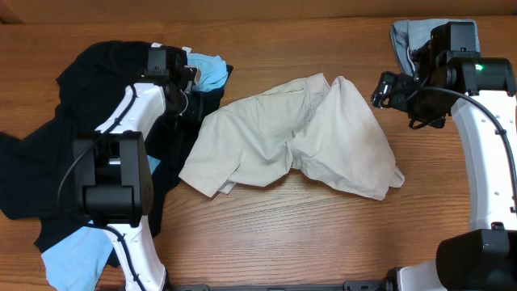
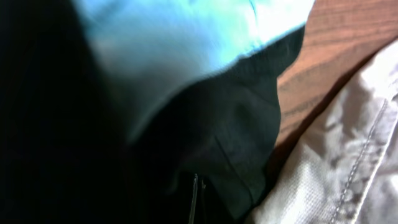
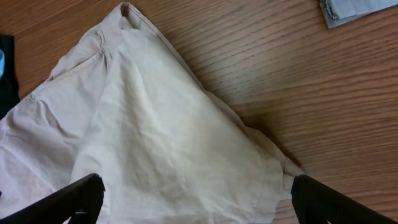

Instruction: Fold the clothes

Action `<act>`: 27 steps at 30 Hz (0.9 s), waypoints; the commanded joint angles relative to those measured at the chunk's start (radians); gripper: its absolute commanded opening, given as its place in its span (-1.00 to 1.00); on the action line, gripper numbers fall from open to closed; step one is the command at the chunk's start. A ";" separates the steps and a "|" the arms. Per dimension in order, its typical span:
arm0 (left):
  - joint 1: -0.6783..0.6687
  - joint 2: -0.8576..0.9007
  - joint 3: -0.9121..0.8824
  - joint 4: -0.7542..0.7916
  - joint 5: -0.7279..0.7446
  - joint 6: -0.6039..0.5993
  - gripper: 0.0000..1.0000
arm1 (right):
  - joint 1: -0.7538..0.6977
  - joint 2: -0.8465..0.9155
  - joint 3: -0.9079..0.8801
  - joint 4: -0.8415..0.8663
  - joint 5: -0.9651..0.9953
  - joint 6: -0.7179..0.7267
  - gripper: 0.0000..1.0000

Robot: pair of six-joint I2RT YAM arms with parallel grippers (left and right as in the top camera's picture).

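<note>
The beige khaki shorts (image 1: 291, 133) lie crumpled in the middle of the table, also in the right wrist view (image 3: 155, 137). A black garment (image 1: 48, 153) is spread at the left, with a light-blue shirt (image 1: 212, 71) on its far edge. Pale denim shorts (image 1: 408, 36) lie at the far right. My left gripper (image 1: 194, 81) sits low over the black garment (image 2: 236, 124), next to the blue shirt (image 2: 186, 31). Its dark fingers meet in a thin line (image 2: 196, 199); any cloth between them is hidden. My right gripper (image 3: 193, 199) is open and empty above the shorts' right side (image 1: 384, 89).
More light-blue cloth (image 1: 77, 259) lies at the near left under the black garment. Bare wood table (image 1: 323, 234) shows in front of the shorts. A corner of the denim (image 3: 354, 9) shows in the right wrist view. The arm bases stand at both near corners.
</note>
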 commanded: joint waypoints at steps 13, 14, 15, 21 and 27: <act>0.045 0.008 -0.128 0.111 -0.180 -0.012 -0.92 | -0.002 -0.006 -0.002 0.010 0.001 0.008 1.00; 0.061 0.008 -0.128 0.115 -0.184 -0.012 -0.91 | -0.002 -0.006 -0.002 0.010 0.001 0.008 1.00; 0.079 0.008 -0.128 0.121 -0.185 -0.011 -0.91 | -0.002 -0.006 -0.002 0.010 0.001 0.008 1.00; 0.190 0.008 -0.128 0.150 -0.188 -0.012 -0.92 | -0.002 -0.006 -0.002 0.008 0.001 0.008 1.00; 0.289 0.008 -0.128 0.188 -0.192 -0.008 -0.93 | -0.002 -0.006 -0.002 0.009 -0.003 0.008 1.00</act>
